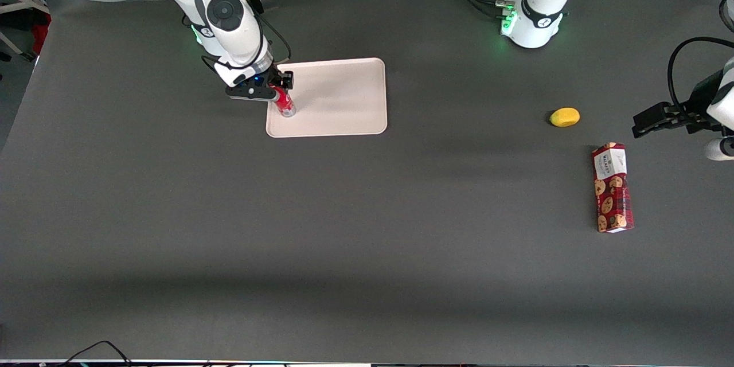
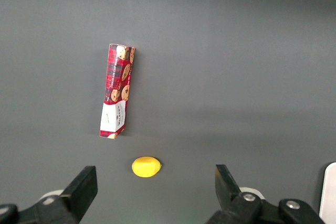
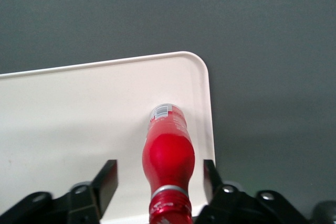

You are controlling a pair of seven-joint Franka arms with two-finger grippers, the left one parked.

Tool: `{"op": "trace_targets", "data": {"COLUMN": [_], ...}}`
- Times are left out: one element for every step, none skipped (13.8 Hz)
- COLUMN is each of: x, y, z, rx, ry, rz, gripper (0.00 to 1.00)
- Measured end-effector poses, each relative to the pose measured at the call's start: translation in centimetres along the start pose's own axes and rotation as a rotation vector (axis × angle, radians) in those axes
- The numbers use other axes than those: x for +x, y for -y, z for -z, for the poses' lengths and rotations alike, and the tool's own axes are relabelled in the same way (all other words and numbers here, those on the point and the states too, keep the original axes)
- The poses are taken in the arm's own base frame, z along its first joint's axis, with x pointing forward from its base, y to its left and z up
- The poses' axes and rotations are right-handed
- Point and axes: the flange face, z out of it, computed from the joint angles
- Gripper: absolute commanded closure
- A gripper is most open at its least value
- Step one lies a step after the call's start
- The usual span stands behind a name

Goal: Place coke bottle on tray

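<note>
The coke bottle (image 1: 284, 105), small and red with a silvery base, stands on the pale pinkish-beige tray (image 1: 344, 97), close to the tray's corner that is toward the working arm's end and nearer the front camera. My right gripper (image 1: 276, 92) is directly above it. In the right wrist view the bottle (image 3: 168, 156) stands between the two black fingers (image 3: 107, 182) with a gap on each side; the gripper (image 3: 159, 182) is open around the bottle's neck. The tray (image 3: 79, 108) lies under it, with the bottle's base near the rim's rounded corner.
A yellow lemon-like object (image 1: 565, 117) and a long red cookie box (image 1: 612, 188) lie toward the parked arm's end of the table; both also show in the left wrist view, the lemon (image 2: 146, 167) and the box (image 2: 117, 92). Dark grey mat surrounds the tray.
</note>
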Motion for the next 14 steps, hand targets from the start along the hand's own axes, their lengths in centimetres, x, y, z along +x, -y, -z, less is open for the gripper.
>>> {"op": "trace_targets", "data": {"x": [0.1,0.4,1.1,2.1,3.7,5.7,8.0,10.3,12.4,14.3,16.0,17.6,19.1,20.5], "y": [0.1,0.2,0.4,0.5,0.2,-0.8,-2.4,-4.3,-6.2,-7.9,-9.4,-10.6,-11.9,-13.3], "z": [0.2,0.8,1.9,3.7,6.0,8.7,11.4,13.8,15.9,17.7,19.6,21.3,22.9,24.2], "rx": [0.004,0.015,0.033,0.062,0.096,0.119,0.127,0.124,0.115,0.101,0.084,0.072,0.068,0.071], "ry": [-0.005,-0.016,-0.034,-0.059,-0.089,-0.128,-0.177,-0.22,-0.249,-0.262,-0.265,-0.267,-0.27,-0.275], "rz": [-0.001,-0.005,-0.012,-0.025,-0.042,-0.049,-0.051,-0.057,-0.061,-0.062,-0.058,-0.057,-0.059,-0.063], "gripper": [0.0,0.0,0.0,0.0,0.0,0.0,0.0,0.0,0.0,0.0,0.0,0.0,0.0,0.0]}}
